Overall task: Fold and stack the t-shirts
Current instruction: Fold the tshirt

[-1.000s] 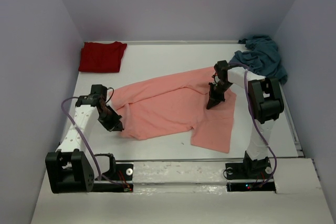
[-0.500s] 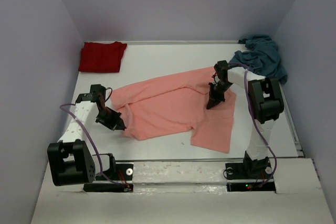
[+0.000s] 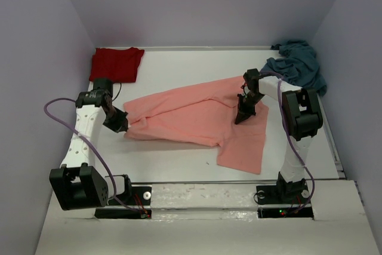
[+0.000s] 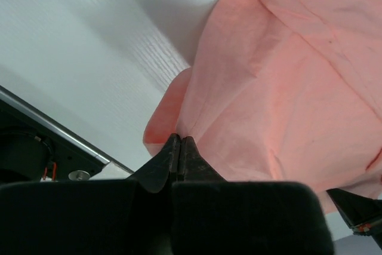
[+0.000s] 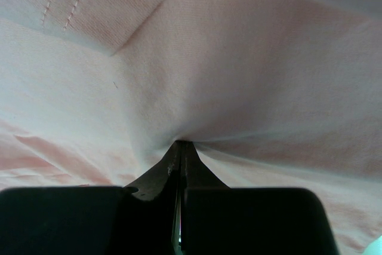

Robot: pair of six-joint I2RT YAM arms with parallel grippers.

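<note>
The salmon-pink t-shirt (image 3: 191, 117) lies spread and rumpled across the middle of the table. My left gripper (image 3: 121, 127) is shut on its left edge (image 4: 197, 117) and holds it well above the table. My right gripper (image 3: 240, 117) is shut on a pinch of the same shirt (image 5: 197, 76) near its right side. The dark red t-shirt (image 3: 116, 64) lies folded at the far left corner. The teal-blue t-shirt (image 3: 296, 64) lies crumpled at the far right corner.
Lilac walls close in the table (image 3: 179, 159) on three sides. A metal rail (image 4: 54, 129) runs along the table's near edge by the arm bases.
My left gripper has moved left and away from the bases, pulling the pink shirt's left edge with it, so the lower left flap is lifted and drawn back from the near edge. The right gripper has stayed put.
</note>
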